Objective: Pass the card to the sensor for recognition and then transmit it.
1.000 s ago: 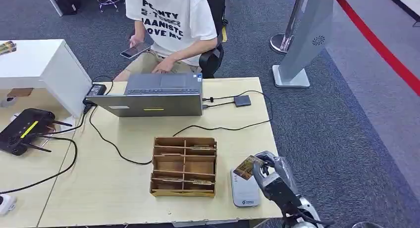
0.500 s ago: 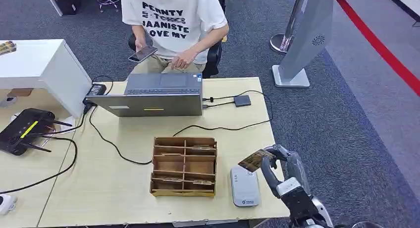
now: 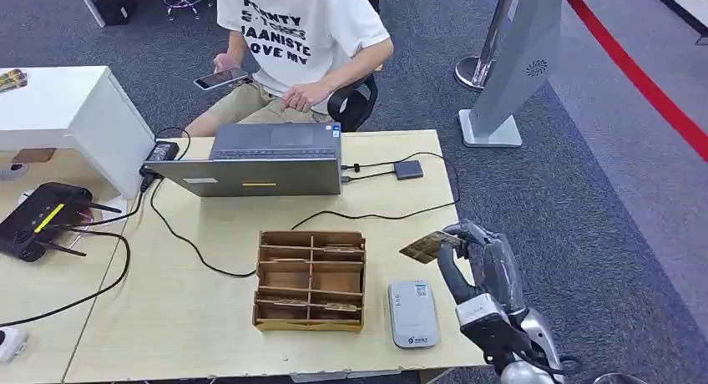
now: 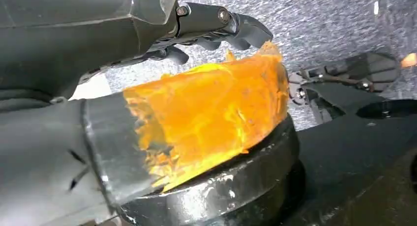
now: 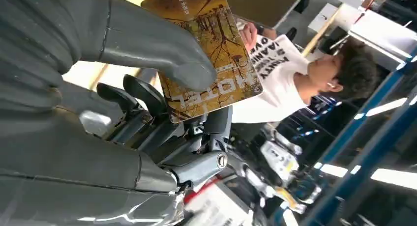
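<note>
One card [image 3: 427,246], gold and brown with "HOTEL" printed on it, is being pinched between the thumb and fingers of the right hand [image 3: 472,255], which is holding it tilted in the air above the table's [image 3: 200,317] right edge, up and to the right of the sensor. One sensor [image 3: 412,314], a flat light-grey reader, is lying on the table just beside the organiser. One wooden organiser [image 3: 310,280] is sitting at mid-table, divided into compartments, with several more cards lying in some of them; their number cannot be told. One grey laptop [image 3: 263,160] is standing open at the far edge, with black cables [image 3: 376,213] trailing across the tabletop and one small dark adapter [image 3: 408,169] lying near it. One person in a white printed shirt [image 3: 305,25] is sitting behind the laptop, holding one phone [image 3: 219,78]. One black router [image 3: 37,219] is resting on the neighbouring table. The left hand [image 4: 211,24] is showing dark fingers curled above an orange blur; whether it is holding anything cannot be told.
</note>
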